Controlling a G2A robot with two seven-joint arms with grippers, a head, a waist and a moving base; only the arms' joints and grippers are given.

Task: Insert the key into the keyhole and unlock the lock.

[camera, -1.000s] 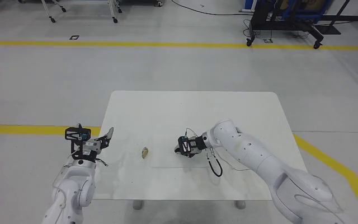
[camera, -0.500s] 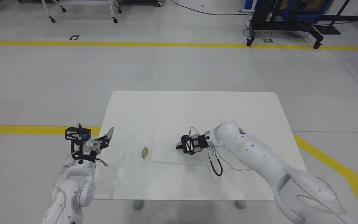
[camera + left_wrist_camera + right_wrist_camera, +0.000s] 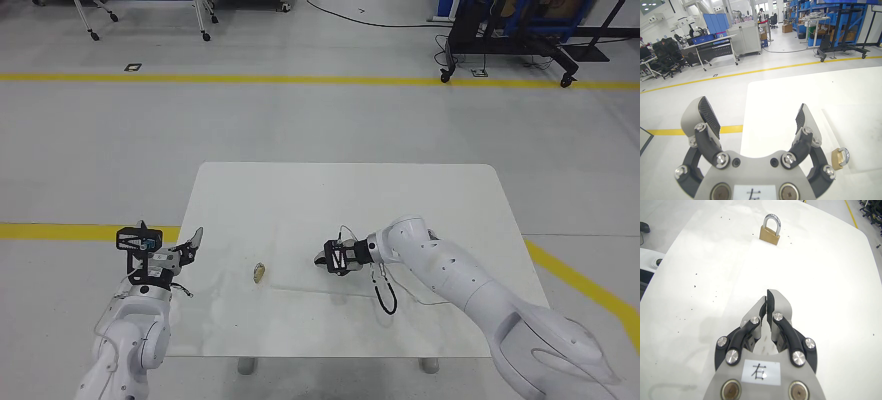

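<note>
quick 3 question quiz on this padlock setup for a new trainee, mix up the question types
1. True or false: the left gripper is open.
2. Multiple choice: the padlock lies A) on the table, B) on the floor, C) inside a box.
3. Fill in the blank: the right gripper is ____ (open or shut).

Key: 1 true; 2 A; 3 shut.

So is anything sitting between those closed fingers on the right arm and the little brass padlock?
Only a thin white sheet on the table lies between the right arm's fingers and the padlock, which lies ahead, apart from them.
</note>
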